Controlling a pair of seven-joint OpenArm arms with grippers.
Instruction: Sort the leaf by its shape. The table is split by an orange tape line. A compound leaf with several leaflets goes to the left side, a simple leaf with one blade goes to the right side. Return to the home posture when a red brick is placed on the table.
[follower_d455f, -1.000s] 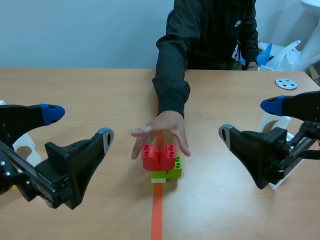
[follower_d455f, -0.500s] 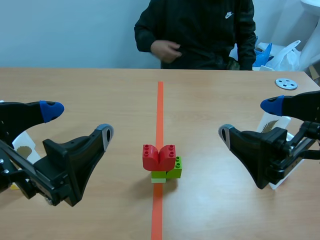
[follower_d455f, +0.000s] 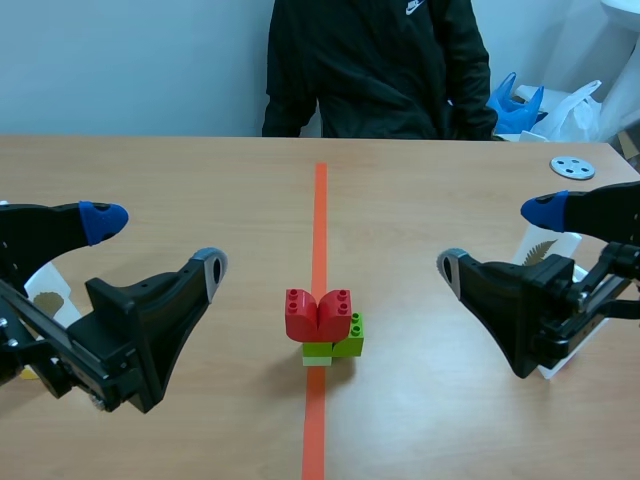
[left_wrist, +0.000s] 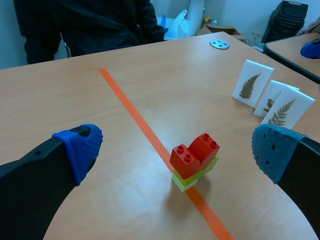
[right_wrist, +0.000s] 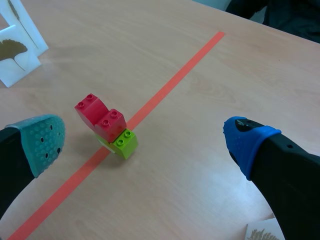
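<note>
A red brick pair (follower_d455f: 318, 314) sits on lime green bricks (follower_d455f: 336, 347), right on the orange tape line (follower_d455f: 320, 210). The left wrist view has the red bricks (left_wrist: 195, 153) ahead of my left gripper (left_wrist: 177, 150), whose fingers are wide open. My left gripper (follower_d455f: 157, 245) hovers over the left half, open and empty. My right gripper (follower_d455f: 498, 240) hovers over the right half, also open and empty. In the right wrist view the red bricks (right_wrist: 100, 117) lie ahead of the open right gripper (right_wrist: 144, 141). Fern leaf cards (left_wrist: 252, 84) stand on the right side and ginkgo leaf cards (right_wrist: 15, 56) on the left.
A person in a black jacket (follower_d455f: 375, 60) sits across the table with hands off it. A grey disc (follower_d455f: 572, 167) lies at the far right. Plastic bags (follower_d455f: 545, 108) sit behind the table's far edge. A ginkgo card (follower_d455f: 48, 295) shows under my left arm.
The person's hand has left the brick stack and drawn back off the table. The bricks stay on the tape line. Neither arm has moved.
</note>
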